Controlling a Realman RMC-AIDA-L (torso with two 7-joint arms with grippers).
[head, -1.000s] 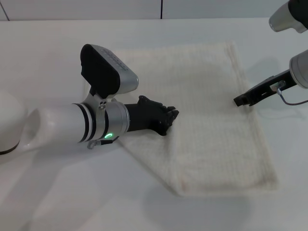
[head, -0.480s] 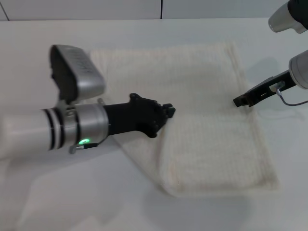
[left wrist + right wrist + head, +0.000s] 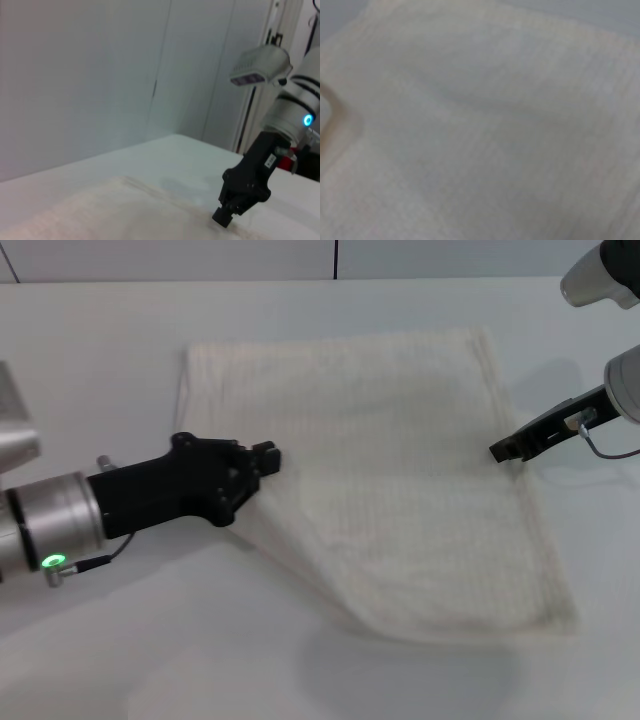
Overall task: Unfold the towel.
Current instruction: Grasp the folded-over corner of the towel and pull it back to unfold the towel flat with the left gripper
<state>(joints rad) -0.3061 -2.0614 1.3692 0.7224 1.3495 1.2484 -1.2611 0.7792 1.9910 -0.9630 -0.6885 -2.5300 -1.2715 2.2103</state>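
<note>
Both grippers on towel (image 3: 400, 490): left gripper (image 3: 268, 458) jaws pinch upper layer; right gripper (image 3: 502, 450) jaws unclear.

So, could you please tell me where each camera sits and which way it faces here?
Head view: high on the robot, looking down at the table and towel; shows left hand and right hand.
Left wrist view: low over the towel, facing across it to the right hand and a wall.
Right wrist view: close above the towel; no own body shows.
Head and left wrist views share the right hand.
</note>
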